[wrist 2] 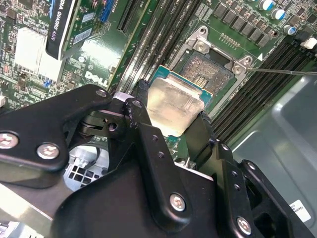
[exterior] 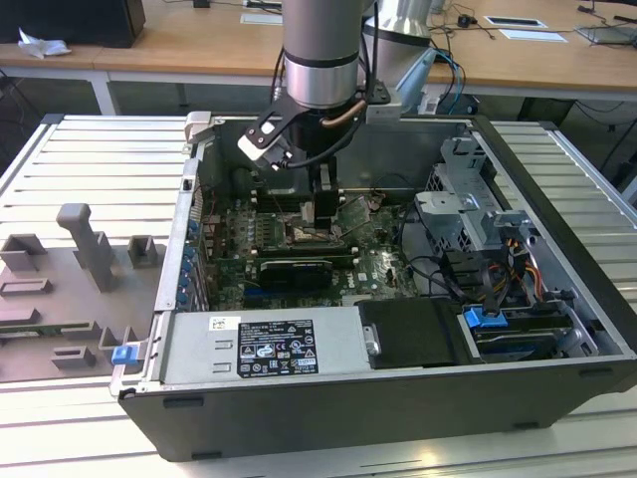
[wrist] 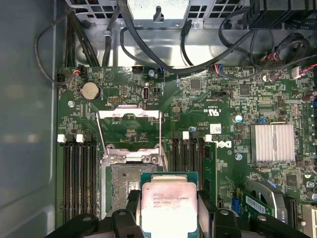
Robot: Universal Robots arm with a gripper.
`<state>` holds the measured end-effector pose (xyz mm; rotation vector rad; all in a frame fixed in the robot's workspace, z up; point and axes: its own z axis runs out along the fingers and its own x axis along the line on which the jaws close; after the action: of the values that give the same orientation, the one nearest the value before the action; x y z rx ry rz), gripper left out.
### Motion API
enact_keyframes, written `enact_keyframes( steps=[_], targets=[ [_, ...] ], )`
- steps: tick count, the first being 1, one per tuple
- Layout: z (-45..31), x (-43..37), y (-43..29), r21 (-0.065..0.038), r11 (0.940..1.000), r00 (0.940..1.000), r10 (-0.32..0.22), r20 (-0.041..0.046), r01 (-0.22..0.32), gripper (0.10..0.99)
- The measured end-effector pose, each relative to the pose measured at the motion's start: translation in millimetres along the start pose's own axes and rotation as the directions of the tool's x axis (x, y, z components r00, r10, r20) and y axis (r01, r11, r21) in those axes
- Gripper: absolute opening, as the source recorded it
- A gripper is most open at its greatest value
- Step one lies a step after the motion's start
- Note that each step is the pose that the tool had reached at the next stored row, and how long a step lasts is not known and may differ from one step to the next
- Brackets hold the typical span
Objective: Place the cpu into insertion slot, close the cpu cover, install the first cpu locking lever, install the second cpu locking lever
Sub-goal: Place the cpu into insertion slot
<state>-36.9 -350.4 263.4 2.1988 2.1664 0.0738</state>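
Inside the open case [exterior: 398, 398], in the exterior view, the arm [exterior: 318, 50] reaches straight down to the board [exterior: 383, 264]. Its gripper [exterior: 323, 211] hangs close over the socket area, just behind the black card [exterior: 295, 271]. The case lies on a slatted table [exterior: 90, 159], and from this side I cannot tell what the gripper holds. In the second wrist view the gripper [wrist 2: 172, 105] is drawn in narrow on the cpu [wrist 2: 174, 101], with a black finger [wrist 2: 140, 111] on each of two opposite edges and the silvery top facing the camera. The slot [wrist 2: 210, 72] lies just beyond the chip, dark and uncovered, its near corner hidden by the chip. Memory slots [wrist 2: 148, 44] run alongside, and a thin metal rod [wrist 2: 282, 71] sticks out from the slot's rim. In the first wrist view the gripper [wrist: 168, 201] grips the cpu [wrist: 169, 208] by its sides. The chip overlaps one side of the slot [wrist: 124, 186] rather than lying square within it. The cover [wrist: 130, 113] stands swung open at the slot's far edge.
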Motion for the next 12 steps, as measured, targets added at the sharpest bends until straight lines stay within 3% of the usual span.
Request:
enact_keyframes(
  steps=[12],
  targets=[
    [4.4,0.0,-0.3,0.0,1.0,1.0,0.0,0.0,0.0,0.541]
  ],
)
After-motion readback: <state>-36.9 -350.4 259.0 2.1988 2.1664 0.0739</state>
